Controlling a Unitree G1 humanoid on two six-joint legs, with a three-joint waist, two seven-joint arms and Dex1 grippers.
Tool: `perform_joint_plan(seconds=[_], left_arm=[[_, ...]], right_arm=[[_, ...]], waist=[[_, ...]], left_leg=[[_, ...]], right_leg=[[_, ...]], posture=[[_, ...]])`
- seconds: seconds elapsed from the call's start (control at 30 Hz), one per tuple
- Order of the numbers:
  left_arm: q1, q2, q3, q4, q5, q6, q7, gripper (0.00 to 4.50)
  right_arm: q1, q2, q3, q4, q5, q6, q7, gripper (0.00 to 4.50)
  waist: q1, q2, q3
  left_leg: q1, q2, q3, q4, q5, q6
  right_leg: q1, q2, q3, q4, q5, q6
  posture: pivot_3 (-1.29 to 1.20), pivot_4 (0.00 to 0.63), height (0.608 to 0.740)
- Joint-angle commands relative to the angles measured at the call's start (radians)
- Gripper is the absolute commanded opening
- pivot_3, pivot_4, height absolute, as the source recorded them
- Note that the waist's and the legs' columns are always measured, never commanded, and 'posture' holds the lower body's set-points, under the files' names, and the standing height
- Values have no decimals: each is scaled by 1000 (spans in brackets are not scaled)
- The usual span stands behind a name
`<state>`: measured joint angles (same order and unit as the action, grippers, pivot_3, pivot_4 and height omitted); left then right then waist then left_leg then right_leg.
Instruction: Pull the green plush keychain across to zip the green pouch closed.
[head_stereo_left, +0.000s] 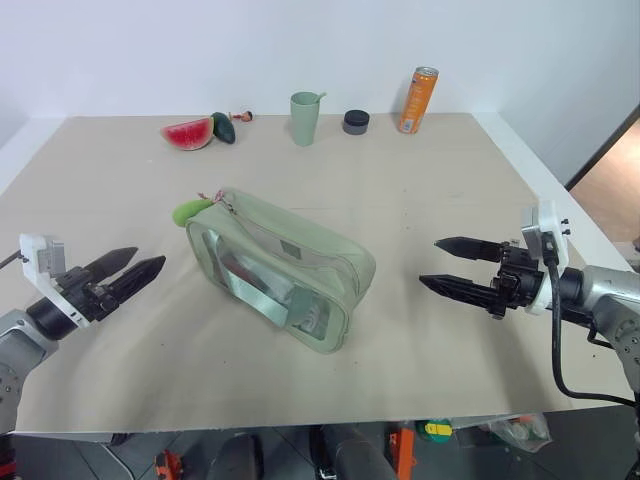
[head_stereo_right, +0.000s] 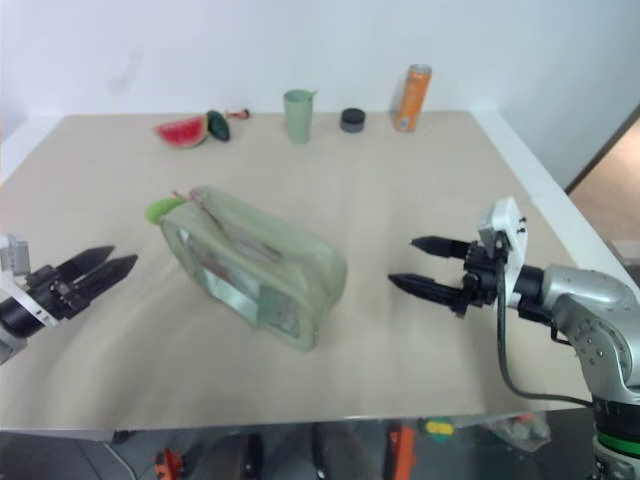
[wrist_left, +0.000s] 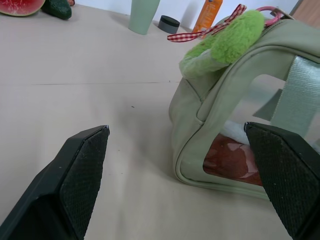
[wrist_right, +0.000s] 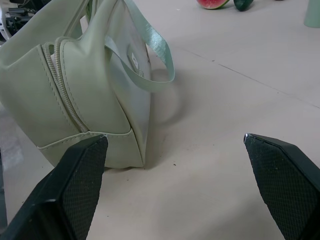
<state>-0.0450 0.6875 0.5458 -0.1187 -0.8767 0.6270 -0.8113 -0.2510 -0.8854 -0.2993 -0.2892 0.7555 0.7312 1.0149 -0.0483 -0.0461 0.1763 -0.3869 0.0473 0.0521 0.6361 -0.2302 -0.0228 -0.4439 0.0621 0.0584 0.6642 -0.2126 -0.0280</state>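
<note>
We see both pincers spread wide and empty. The left gripper (head_stereo_left: 128, 275) hovers over the table (head_stereo_left: 420, 170) just off the near-left end of the green pouch (head_stereo_left: 300, 255), fingers apart, touching nothing. The right gripper (head_stereo_left: 448, 265) sits well to the right of the pouch, jaws apart too, nothing between them.

The pouch lies mid-table, running diagonally, clear window panel facing the near-left. The green plush keychain (head_stereo_left: 189, 210) hangs off its far-left top corner, touching the pouch, with a red-checked ribbon (wrist_left: 200, 33) beside it in the left wrist view.

Counts: one pouch, one keychain, two grippers. Along the far edge: one watermelon slice (head_stereo_left: 187, 133), one dark green avocado toy (head_stereo_left: 224, 127), one sage cup (head_stereo_left: 305, 118), one dark small jar (head_stereo_left: 356, 122), one orange can (head_stereo_left: 418, 100).

Hard to make out: the pouch contents, only a reddish shape (wrist_left: 230, 162) and something pale through the window. We cannot tell how far the zipper (wrist_right: 65, 95) is closed; the right wrist view shows only its end section. A small item behind the avocado toy is too tiny to identify.
</note>
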Motion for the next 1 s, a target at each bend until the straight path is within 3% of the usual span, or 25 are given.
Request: perform_joint_plan(seconds=[0.03,0.2,0.4,0.47,0.67,1.0], left_arm=[[-25,17,44,-64,-63,14,1,4473],[-129,43,98,-94,-220,55,-14,4473],[-112,70,61,-204,-257,53,-107,4473],[-94,99,10,-264,-211,36,-164,4473],[-66,125,-57,-344,-171,17,-215,4473],[-37,114,-32,-367,-189,1,-197,4473]], right_arm=[[-79,-10,-16,-14,45,17,-11,4500],[-287,6,-27,-100,353,180,-46,4500],[-346,2,52,-168,441,243,-48,4500],[-373,6,111,-216,481,273,-28,4500],[-368,-11,240,-213,314,216,27,4500],[-370,-4,365,-204,82,93,83,4500]], waist=[[0,0,0],[0,-1,2],[0,-3,1],[0,-3,1],[1,-3,1],[1,-3,1]], left_leg=[[0,0,0,0,0,0],[0,0,0,2,1,0],[-1,1,-1,0,-1,-2],[-2,1,-1,0,-2,-3],[-2,1,-1,2,-2,-3],[-1,1,-1,2,-2,-3]], right_leg=[[0,0,0,0,0,0],[0,2,0,1,1,2],[0,2,-1,1,-2,-1],[0,1,-1,1,-3,-1],[0,0,-1,1,-4,1],[0,1,-2,1,-4,1]], posture=[[0,150,740],[0,150,740],[0,150,740],[0,150,740],[0,150,740],[0,150,740]])
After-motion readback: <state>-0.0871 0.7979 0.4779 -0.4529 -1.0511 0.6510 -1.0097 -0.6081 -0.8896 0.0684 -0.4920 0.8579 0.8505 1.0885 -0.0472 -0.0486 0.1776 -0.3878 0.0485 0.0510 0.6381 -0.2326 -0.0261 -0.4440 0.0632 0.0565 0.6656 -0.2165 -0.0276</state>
